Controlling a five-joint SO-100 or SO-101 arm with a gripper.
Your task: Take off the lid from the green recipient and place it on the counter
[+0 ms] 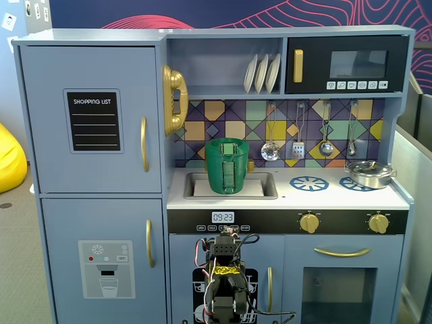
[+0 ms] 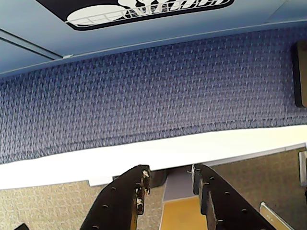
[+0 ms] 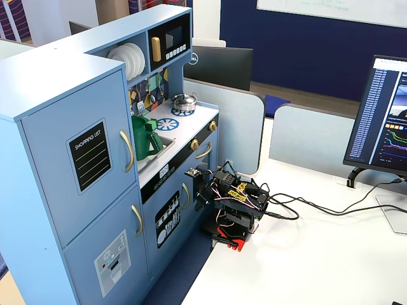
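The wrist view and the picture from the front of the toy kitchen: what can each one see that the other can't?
Only the wrist view shows the claw up close, its two dark fingers a little apart, above blue carpet.

Only the front fixed view shows the green recipient standing in the sink on the white counter, the steel pot, the hanging utensils and the plates.

Both show the kitchen's blue front with a black-and-white panel, and part of the arm.

Small black arm point(image 3: 232, 206) beside the toy kitchen point(image 3: 95, 146), yellow markings on its motor blocks, red, black and white wires looping over its top, red clamp at its base, two black perforated fingers point(image 2: 122, 201) with small screws
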